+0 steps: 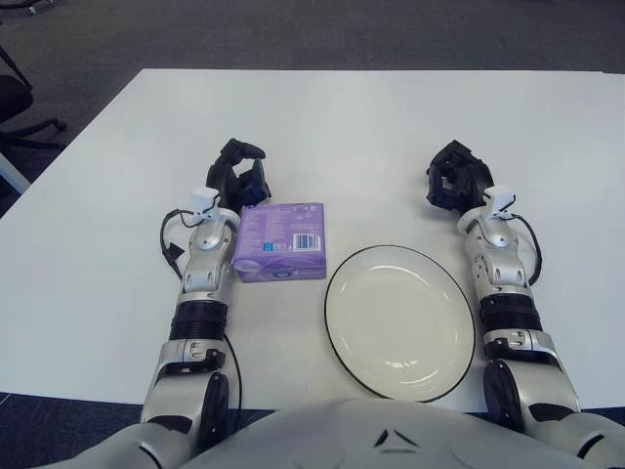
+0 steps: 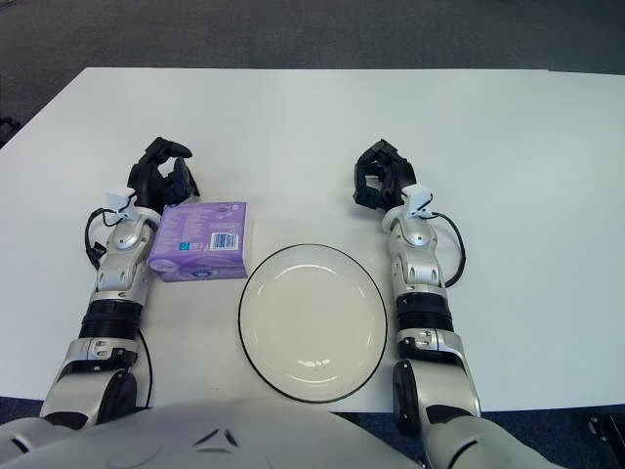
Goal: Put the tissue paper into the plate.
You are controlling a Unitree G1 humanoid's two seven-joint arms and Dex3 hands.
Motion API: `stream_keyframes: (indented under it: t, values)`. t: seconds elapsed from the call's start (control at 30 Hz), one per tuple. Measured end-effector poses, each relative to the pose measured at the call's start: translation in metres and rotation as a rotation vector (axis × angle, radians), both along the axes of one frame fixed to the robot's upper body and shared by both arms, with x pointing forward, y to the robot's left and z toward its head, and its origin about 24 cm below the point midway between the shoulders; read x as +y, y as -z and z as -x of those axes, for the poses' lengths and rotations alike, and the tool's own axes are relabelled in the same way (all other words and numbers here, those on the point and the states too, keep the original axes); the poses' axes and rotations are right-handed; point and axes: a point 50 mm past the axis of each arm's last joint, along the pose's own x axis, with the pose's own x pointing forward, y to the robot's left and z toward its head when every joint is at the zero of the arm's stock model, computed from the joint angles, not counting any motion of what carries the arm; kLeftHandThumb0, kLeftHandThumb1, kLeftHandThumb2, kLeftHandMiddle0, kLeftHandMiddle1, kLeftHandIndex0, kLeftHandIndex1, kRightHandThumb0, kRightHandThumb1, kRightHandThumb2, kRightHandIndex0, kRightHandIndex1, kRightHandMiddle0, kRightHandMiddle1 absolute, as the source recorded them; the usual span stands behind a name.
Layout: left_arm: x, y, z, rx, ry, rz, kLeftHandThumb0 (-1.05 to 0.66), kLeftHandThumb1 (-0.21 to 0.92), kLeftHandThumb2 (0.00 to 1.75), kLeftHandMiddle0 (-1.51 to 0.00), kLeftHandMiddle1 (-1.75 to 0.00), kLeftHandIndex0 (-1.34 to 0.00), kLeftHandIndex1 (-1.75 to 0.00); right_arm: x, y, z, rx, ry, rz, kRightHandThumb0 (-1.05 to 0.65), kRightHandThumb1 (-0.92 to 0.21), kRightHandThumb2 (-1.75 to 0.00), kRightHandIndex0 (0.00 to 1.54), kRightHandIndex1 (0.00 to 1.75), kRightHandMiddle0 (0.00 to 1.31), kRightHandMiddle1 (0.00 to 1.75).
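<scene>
A purple tissue pack [image 1: 280, 240] lies flat on the white table [image 1: 342, 127], just left of the plate. The white plate [image 1: 400, 322] has a thin black rim and holds nothing; it sits near the table's front edge. My left hand [image 1: 239, 176] is at the pack's far left corner, close beside it, with relaxed fingers that hold nothing. My left forearm runs along the pack's left side. My right hand [image 1: 454, 181] shows beyond the plate's right rim, its fingers relaxed and holding nothing.
The table's far edge borders dark carpet [image 1: 391, 34]. Part of a black office chair [image 1: 20, 107] stands off the table at the far left.
</scene>
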Motion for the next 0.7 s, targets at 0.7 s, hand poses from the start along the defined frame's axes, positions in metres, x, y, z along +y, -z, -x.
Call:
stream_keyframes:
  t: [0.7]
  values:
    - [0.002, -0.019, 0.014, -0.088, -0.013, -0.005, -0.41, 0.56, 1.01, -1.07, -1.75, -0.43, -1.75, 0.001, 0.0, 0.0, -0.004, -0.001, -0.003, -0.43, -0.48, -1.12, 1.28, 1.75, 0.49, 1.75]
